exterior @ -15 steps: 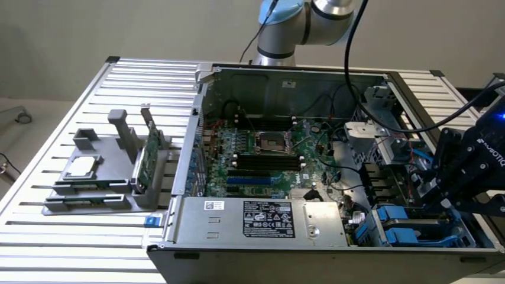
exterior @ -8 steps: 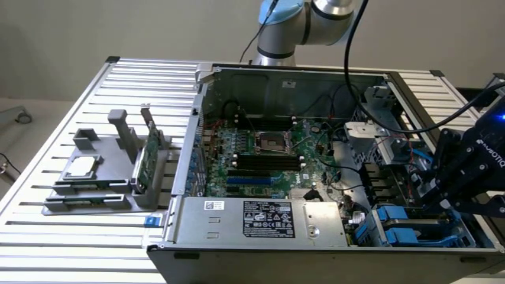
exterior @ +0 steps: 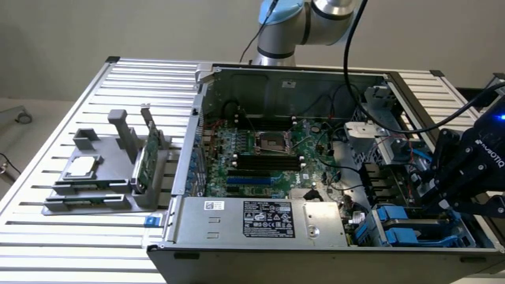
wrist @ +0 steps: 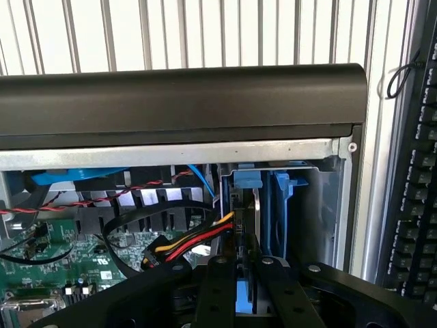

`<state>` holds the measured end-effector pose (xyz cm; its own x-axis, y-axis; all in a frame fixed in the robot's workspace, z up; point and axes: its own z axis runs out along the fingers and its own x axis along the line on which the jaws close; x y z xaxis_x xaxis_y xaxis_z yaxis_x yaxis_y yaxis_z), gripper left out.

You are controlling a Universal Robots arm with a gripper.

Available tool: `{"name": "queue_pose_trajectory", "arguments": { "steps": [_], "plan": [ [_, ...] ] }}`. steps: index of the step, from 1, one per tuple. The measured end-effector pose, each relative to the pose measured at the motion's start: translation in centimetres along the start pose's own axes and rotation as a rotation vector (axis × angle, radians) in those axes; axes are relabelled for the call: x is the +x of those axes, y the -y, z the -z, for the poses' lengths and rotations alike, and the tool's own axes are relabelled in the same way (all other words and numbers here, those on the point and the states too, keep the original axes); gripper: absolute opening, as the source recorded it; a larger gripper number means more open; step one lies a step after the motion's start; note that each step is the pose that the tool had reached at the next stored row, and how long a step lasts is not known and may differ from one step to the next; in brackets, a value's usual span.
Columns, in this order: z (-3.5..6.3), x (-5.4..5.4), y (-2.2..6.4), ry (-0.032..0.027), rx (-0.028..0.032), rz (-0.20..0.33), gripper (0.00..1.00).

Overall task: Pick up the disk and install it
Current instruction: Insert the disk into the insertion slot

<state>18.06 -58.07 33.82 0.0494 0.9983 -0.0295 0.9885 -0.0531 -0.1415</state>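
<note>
The tool is closed narrowly on the flat, blue-framed metal disk, held edge-on. The red, yellow and black cable bundle just beside the tool may be snagged, or the disk jammed askew against the blue plastic bay rails ahead.

Green motherboard, blue-edged disk, black end effector — red, yellow, black cables, silver ribbed table

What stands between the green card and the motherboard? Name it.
A strip of table, then the case wall, in the exterior view.
</note>
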Motion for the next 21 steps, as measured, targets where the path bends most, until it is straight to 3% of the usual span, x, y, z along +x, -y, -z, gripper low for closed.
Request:
{"name": "queue_pose_trajectory", "arguments": {
  "steps": [21],
  "plan": [
    [-0.11, 0.36, 0.06, 0.0, 0.0012, 0.0, 0.17]
  ]
}}
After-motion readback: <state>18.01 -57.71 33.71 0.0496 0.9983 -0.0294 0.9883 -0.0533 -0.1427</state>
